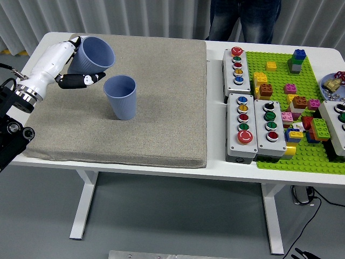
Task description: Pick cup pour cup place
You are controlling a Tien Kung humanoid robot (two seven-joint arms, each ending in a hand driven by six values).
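My left hand [75, 62], white with black fingertips, is shut on a blue paper cup [92, 55]. It holds the cup in the air, tilted with its mouth up and to the right, above the grey mat [156, 97]. A second blue cup [121, 96] stands upright on the mat, just right of and below the held cup, apart from it. Both cups look empty inside. Of my right hand only the black fingertips show, at the bottom right edge.
Right of the mat stand grey button boxes [253, 127] and a green baseplate [302, 97] with several loose bricks. A bowl [334, 86] sits at the far right edge. A person [245, 19] stands at the far side, hands out of view.
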